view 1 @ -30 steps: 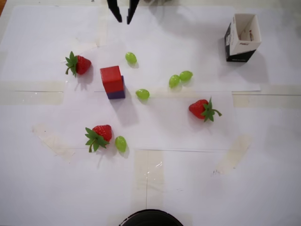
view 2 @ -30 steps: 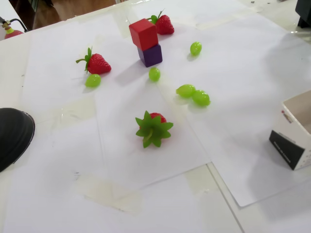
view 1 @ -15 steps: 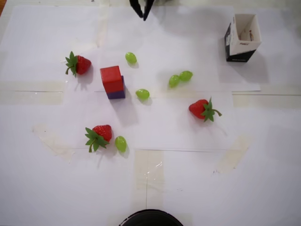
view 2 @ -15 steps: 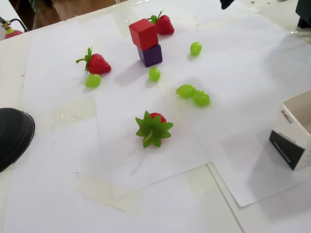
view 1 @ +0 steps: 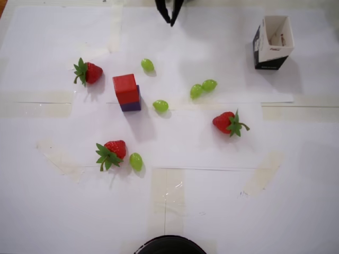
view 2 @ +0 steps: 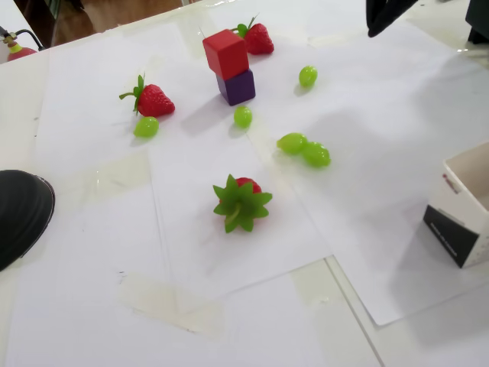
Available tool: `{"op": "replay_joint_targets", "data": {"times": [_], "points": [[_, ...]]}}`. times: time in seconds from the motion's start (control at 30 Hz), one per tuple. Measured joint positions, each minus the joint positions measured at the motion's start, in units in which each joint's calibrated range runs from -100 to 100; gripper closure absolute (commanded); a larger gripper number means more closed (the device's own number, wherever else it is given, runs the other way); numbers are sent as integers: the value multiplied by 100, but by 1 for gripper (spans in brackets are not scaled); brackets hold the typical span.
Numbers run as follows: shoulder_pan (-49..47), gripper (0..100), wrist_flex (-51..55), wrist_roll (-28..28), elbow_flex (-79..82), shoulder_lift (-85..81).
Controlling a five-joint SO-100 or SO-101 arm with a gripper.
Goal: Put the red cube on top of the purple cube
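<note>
Several white paper sheets (view 1: 222, 201), taped together, cover the table (view 2: 15, 99) almost edge to edge. Near the far right corner in the overhead view stands a small open-topped box (view 1: 273, 42), white inside with a black panel low on its side. At the far edge, the black gripper (view 1: 170, 21) pokes into the overhead view with its two fingers drawn to a narrow point, nothing between them, well apart from the blocks. A dark rounded object (view 1: 169, 246) shows at the near edge. Left of centre, the red cube (view 1: 125, 88) sits on top of the purple cube (view 1: 132, 103), slightly offset so a purple sliver shows along two sides. Three strawberries lie around: one (view 1: 87, 72) beside the stack toward the left edge, one (view 1: 111, 152) nearer the near edge, one (view 1: 229, 123) right of centre. Five green grapes are scattered, a touching pair (view 1: 203, 88) right of the stack, one (view 1: 160, 106) just beside the stack.
</note>
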Motion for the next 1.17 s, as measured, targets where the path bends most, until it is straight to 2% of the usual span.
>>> {"op": "replay_joint_targets", "data": {"times": [0.2,0.37,0.8,1.17], "points": [[-45,100,8,-205,751,-1199],[-165,100,-87,-249,959,-1563],[-277,100,-996,-391,1955,-1527],[-322,100,-1028,-415,1991,-1527]]}}
